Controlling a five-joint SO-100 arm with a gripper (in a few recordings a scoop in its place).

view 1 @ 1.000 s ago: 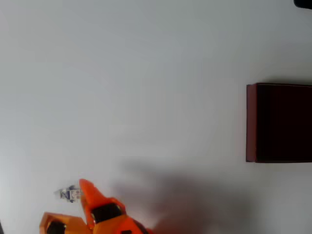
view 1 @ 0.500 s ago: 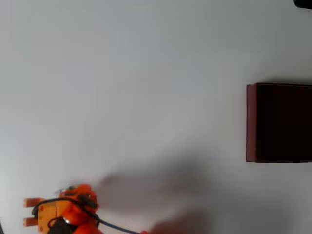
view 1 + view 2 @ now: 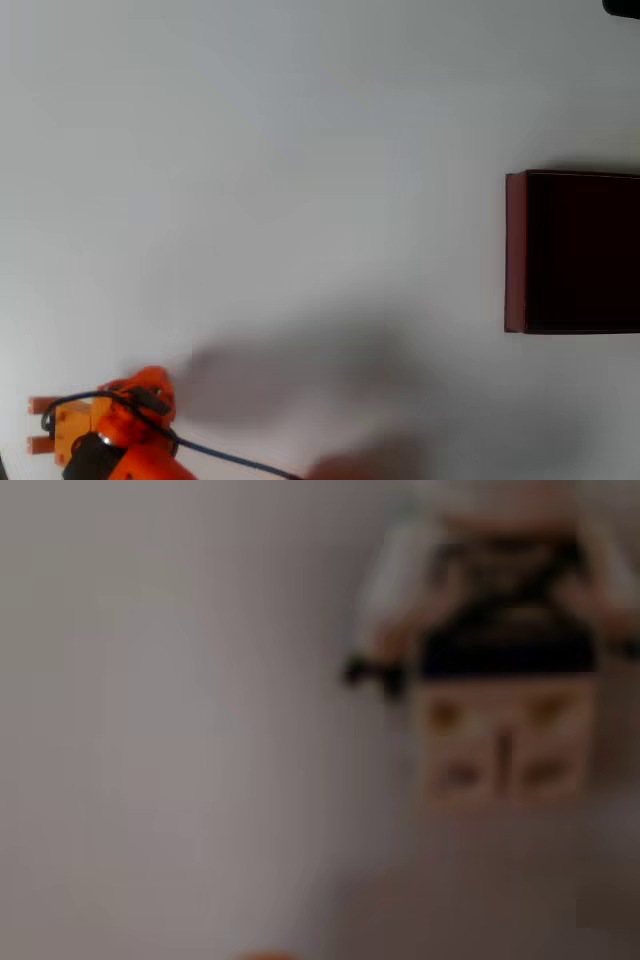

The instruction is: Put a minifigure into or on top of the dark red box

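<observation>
Closest to our wrist camera lay the minifigure (image 3: pixel 500 650), badly blurred, filling the upper right of that view on the white table (image 3: pixel 150 730); we could make out pale limbs, a dark band across the body and light legs, nothing finer. From overhead, our gripper (image 3: pixel 100 425) sat at the lower left corner of the picture, right above the spot where the figure lay, so the orange body hid the figure there. The jaws were not closed on anything, but we could not tell whether they stood wide, narrow or shut, since neither view showed the fingertips clearly. We judged the main risk to be a missed or glancing grasp: the figure was tiny and lay flat, and a finger coming down on it off-centre could flick it away or pinch only an arm. A dark cable (image 3: pixel 230 458) trailed from the arm across the table and might drag. Farther off, well apart at the right edge of the overhead view, stood the dark red box (image 3: pixel 516 250), open and dark inside, with bare table between and nothing in the way.
</observation>
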